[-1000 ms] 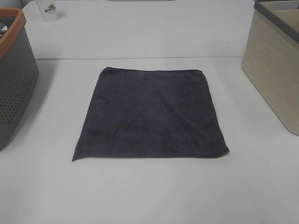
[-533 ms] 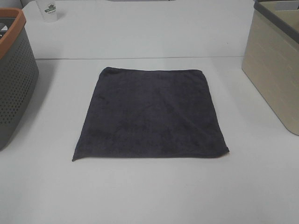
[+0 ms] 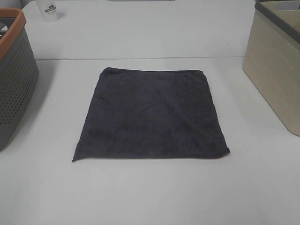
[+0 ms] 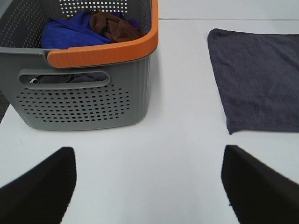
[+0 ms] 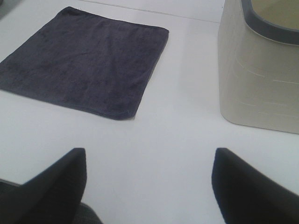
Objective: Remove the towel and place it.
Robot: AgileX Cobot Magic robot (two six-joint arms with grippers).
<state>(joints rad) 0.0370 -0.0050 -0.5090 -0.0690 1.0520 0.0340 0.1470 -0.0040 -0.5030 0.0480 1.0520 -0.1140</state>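
The dark charcoal-grey towel [image 3: 152, 115] lies flat and spread out on the white table [image 3: 150, 197], mid-table in the exterior high view. It also shows in the left wrist view [image 4: 259, 79] and in the right wrist view [image 5: 86, 65]. Neither arm shows in the exterior high view. My left gripper [image 4: 147, 186] is open and empty over bare table, between the grey perforated basket [image 4: 84, 102] and the towel. My right gripper [image 5: 149, 186] is open and empty over bare table, near the towel's corner and the beige bin [image 5: 259, 79].
The grey basket with an orange rim [image 3: 14, 75] stands at the table's left edge and holds blue [image 4: 70, 32] and brown [image 4: 114, 25] cloths. The beige bin [image 3: 276, 65] stands at the right edge. A white cup [image 3: 48, 10] stands at the back left.
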